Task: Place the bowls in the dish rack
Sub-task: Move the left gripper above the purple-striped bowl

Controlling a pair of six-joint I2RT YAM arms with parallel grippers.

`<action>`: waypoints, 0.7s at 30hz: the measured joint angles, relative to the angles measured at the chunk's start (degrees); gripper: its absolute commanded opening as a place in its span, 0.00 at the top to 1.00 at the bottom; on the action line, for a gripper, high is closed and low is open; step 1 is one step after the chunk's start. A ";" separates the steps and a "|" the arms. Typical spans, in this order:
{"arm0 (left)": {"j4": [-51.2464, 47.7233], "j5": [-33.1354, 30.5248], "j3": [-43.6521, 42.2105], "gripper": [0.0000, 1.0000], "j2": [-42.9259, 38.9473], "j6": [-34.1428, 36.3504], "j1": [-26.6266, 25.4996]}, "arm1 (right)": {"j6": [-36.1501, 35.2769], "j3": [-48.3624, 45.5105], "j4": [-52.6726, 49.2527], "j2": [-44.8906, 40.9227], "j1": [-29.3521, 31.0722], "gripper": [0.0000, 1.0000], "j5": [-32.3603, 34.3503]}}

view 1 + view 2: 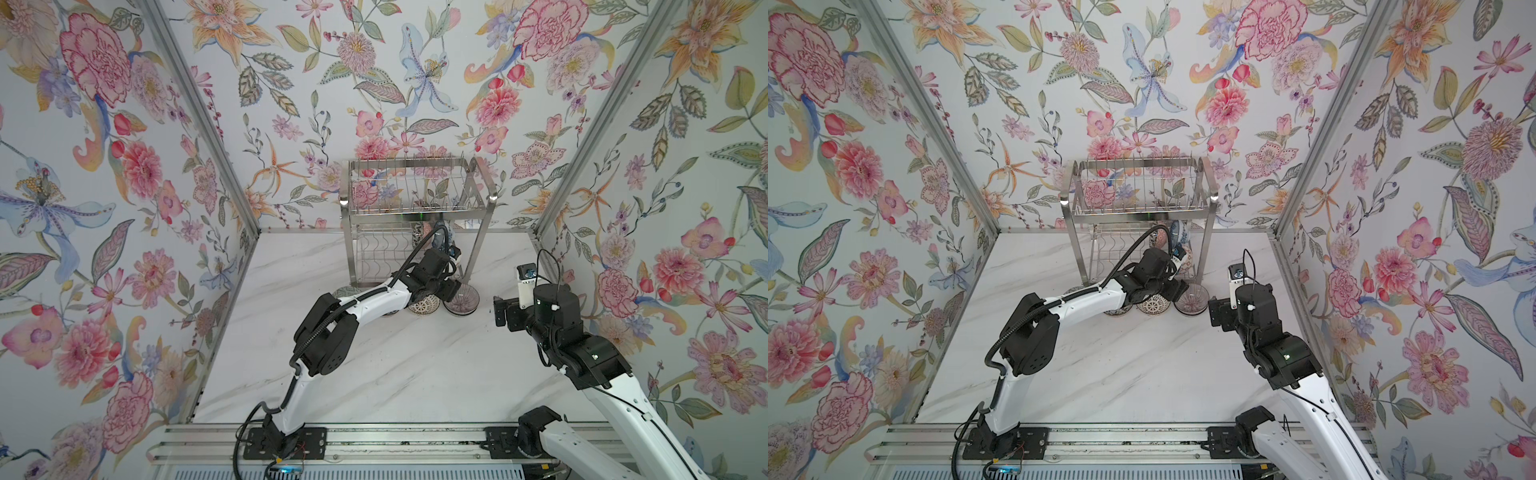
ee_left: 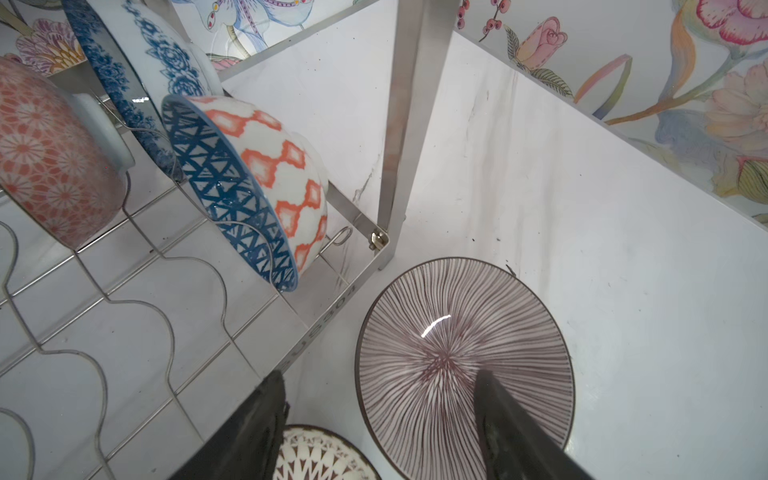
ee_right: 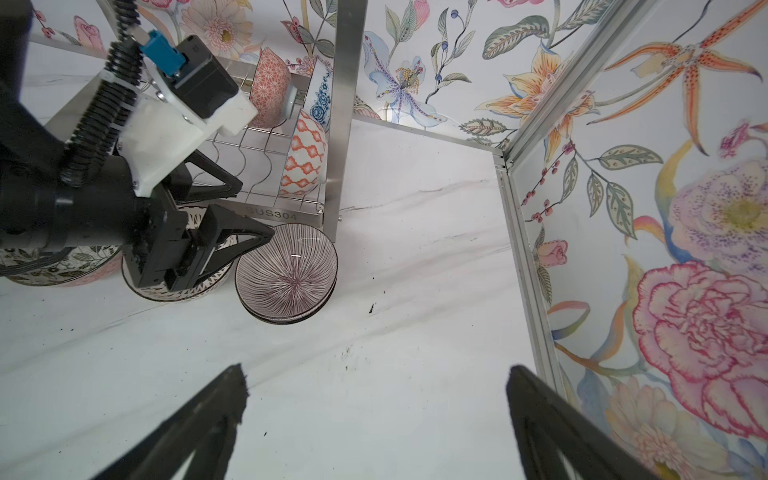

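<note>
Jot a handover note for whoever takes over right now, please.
Left gripper: open above the lined bowl, not gripping.
Right gripper: open, empty, above the table.
Done: coral bowl, blue floral bowl, blue-triangle bowl on edge on the lower shelf of the dish rack.
Left: lined bowl, black-and-white bowl and more bowls beside them, on the table.

Marble table (image 1: 374, 374): dish rack (image 1: 415, 215), bowls (image 1: 462, 300)
</note>
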 measured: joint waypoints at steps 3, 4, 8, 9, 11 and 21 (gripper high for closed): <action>-0.79 -0.04 1.84 0.46 1.81 0.13 0.00 | 0.00 -0.02 0.02 -0.02 -0.11 0.01 -0.02; -1.09 -0.04 2.25 0.48 2.27 0.09 0.00 | 0.00 -0.02 0.02 -0.04 -0.11 0.01 0.00; -2.05 -0.46 3.69 0.49 4.37 0.17 0.00 | 0.02 -0.02 0.04 -0.09 -0.11 0.01 -0.02; -2.12 -0.48 3.85 0.49 4.72 0.17 0.00 | 0.02 -0.02 0.04 -0.11 -0.11 0.01 -0.02; -2.56 -0.59 3.98 0.50 5.40 0.17 0.00 | 0.13 -0.02 0.04 -0.09 -0.11 0.01 -0.02; -3.17 -0.66 6.67 0.55 8.90 0.15 0.02 | 0.20 -0.11 0.04 -0.11 -0.11 0.01 -0.02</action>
